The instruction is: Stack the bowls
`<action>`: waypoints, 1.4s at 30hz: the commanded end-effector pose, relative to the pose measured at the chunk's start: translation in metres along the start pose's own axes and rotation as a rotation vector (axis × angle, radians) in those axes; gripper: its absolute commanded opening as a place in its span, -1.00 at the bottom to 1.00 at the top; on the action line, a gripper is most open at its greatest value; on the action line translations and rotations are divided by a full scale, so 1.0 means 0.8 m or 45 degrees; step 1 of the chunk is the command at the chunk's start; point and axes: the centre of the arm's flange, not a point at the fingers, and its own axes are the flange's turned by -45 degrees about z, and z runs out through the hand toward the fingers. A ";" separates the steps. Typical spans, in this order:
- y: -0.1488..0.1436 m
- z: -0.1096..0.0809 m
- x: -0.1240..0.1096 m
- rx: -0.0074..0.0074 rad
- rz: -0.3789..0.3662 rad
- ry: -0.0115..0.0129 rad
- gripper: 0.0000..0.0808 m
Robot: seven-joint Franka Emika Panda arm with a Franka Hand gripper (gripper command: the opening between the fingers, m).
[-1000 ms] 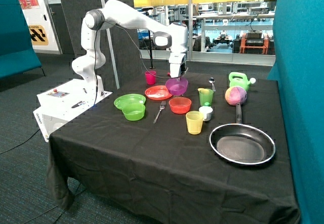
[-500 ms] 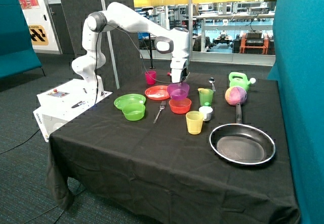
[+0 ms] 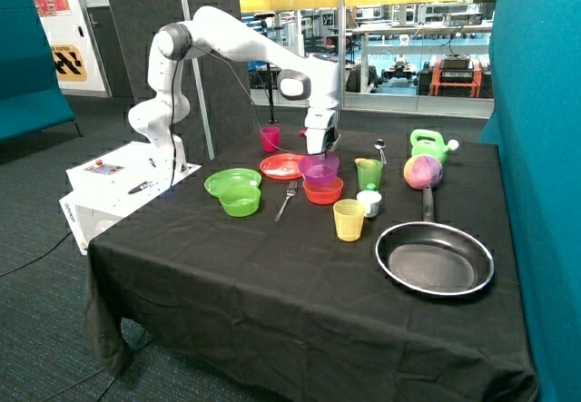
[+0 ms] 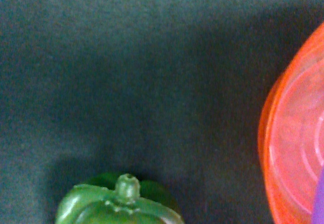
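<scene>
The purple bowl (image 3: 319,167) hangs by its far rim from my gripper (image 3: 320,151), which is shut on it. Its base is still above the orange-red bowl (image 3: 323,191) standing on the black cloth; whether the two touch I cannot tell. The lime green bowl (image 3: 240,201) stands alone near the green plate (image 3: 228,181). In the wrist view a purple sliver (image 4: 319,204) of the held bowl shows beside an orange-red round rim (image 4: 291,148), bowl or plate I cannot tell.
A red plate (image 3: 280,166) and a fork (image 3: 287,199) lie beside the bowls. A yellow cup (image 3: 349,220), green cup (image 3: 369,173), pink cup (image 3: 270,139), frying pan (image 3: 435,258), ball (image 3: 423,171) and watering can (image 3: 428,143) stand around. A green pepper-like toy (image 4: 119,204) lies on the cloth.
My gripper has carried the purple bowl from above the red plate toward the orange-red bowl and lowered it toward that bowl's mouth.
</scene>
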 end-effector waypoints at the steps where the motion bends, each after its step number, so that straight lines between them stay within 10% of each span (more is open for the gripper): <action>1: 0.006 0.017 -0.009 0.0003 0.015 0.0067 -1.00; 35: 0.007 0.039 -0.003 0.0003 0.019 0.0067 -1.00; 42: -0.002 0.038 -0.002 0.0002 -0.023 0.0067 -0.51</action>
